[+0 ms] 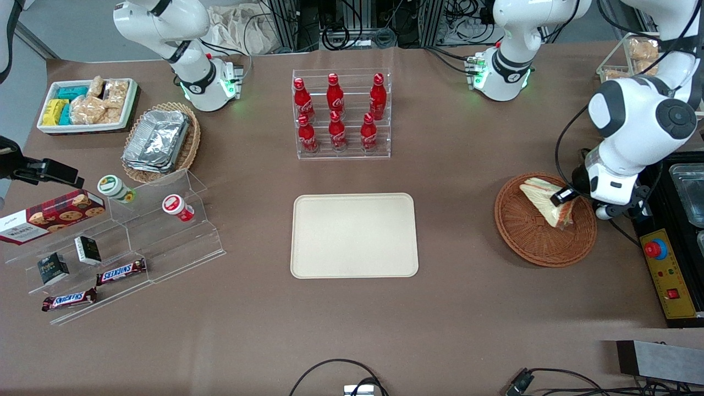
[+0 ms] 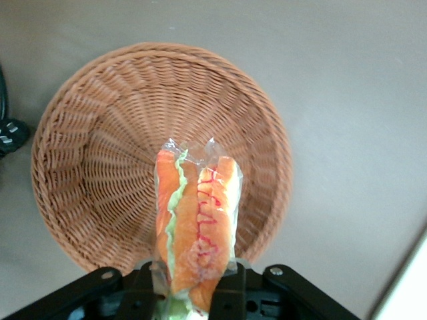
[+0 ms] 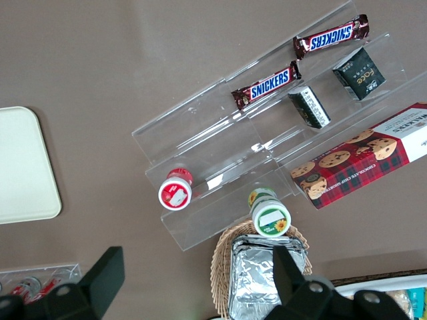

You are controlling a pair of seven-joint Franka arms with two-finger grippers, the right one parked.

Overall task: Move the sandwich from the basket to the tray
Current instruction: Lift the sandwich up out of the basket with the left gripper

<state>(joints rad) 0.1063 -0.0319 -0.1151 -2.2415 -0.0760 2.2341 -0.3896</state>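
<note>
Left arm's gripper (image 1: 569, 199) sits over the round wicker basket (image 1: 528, 242) toward the working arm's end of the table, jaws pinching the sandwich (image 1: 544, 201) at its wide end. Sandwich is plastic-wrapped, w/ orange and green filling showing along the cut edge. In the wrist view the sandwich (image 2: 197, 227) stands between the black fingers (image 2: 230, 297), above the basket (image 2: 100, 167) floor; can't tell if its tip touches the weave. Cream tray (image 1: 354, 235) lies mid-table, well apart from the basket. A rack of red bottles (image 1: 341, 113) stands farther from the front camera than the tray.
</note>
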